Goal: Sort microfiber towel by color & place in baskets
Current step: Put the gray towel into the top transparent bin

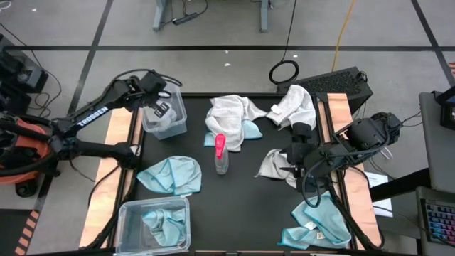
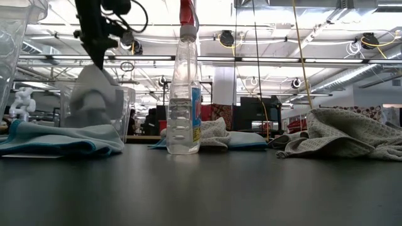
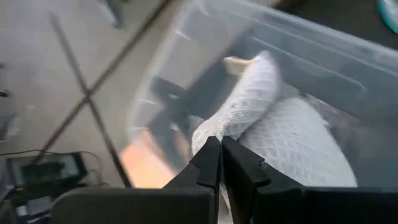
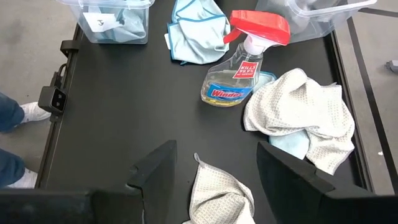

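My left gripper (image 3: 221,142) is over the far-left clear basket (image 1: 175,122) and is shut on a white towel (image 2: 93,91). The towel hangs down into that basket. My right gripper (image 4: 214,155) hovers open above another white towel (image 4: 219,194) at the table's right. Its fingers stand on either side of the towel, clear of it. A second basket (image 1: 129,213) at the near left holds a blue towel (image 1: 162,225). More blue towels lie loose (image 1: 170,175), (image 1: 318,225). White towels (image 1: 234,112), (image 1: 297,107) are piled at the far middle. My left gripper pinches a bunched upper part of the white towel (image 3: 217,127) between its two shut fingers. The fingers slant down from above. The towel hangs below them (image 2: 94,78), and its lower part lies inside the far-left basket (image 3: 298,143).
A clear spray bottle with a red top (image 1: 221,153) stands at the table's middle, between the two arms. A blue towel (image 1: 250,131) lies partly under the far white pile. Bare black tabletop (image 1: 242,213) lies along the near middle.
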Motion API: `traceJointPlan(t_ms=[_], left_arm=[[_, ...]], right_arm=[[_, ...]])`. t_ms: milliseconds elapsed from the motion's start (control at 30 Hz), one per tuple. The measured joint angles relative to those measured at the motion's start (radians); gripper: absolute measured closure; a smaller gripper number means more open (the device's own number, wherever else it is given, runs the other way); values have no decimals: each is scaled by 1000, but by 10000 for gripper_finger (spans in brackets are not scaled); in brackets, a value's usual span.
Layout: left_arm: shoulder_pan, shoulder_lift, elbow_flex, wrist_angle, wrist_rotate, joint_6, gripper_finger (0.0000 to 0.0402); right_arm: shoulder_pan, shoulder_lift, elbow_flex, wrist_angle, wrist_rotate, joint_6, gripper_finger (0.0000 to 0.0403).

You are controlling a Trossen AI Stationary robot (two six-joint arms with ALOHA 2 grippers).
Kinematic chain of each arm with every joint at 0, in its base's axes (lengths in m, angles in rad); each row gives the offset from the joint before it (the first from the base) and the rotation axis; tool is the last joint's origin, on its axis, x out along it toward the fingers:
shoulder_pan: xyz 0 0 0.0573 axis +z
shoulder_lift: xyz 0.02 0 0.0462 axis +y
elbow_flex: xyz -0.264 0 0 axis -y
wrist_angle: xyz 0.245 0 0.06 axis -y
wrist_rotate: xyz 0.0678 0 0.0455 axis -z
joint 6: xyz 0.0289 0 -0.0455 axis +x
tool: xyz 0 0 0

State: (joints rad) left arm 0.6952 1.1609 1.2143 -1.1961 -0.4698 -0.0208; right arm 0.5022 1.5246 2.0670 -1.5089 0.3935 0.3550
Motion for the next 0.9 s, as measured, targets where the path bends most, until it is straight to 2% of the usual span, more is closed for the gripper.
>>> traceJointPlan(t_ms=[100,167,433,533,767,900], left_arm=[[1,16,-25,22,80,0,370],[1,18,-34,31,113,-7,345],[1,1,-29,84,133,-48,195],[1,-11,-5,108,205,-30,160],[-24,-54,62,195,471,-24,147],[-69,-93,82,267,576,-27,153]], right_arm=[[0,0,0,0,0,3,191],[0,0,0,0,0,8,191],[5,0,0,-10,-1,20,191],[5,0,0,-21,-1,22,191],[2,-1,-8,-61,33,26,191],[-2,-1,-44,-62,58,28,191]])
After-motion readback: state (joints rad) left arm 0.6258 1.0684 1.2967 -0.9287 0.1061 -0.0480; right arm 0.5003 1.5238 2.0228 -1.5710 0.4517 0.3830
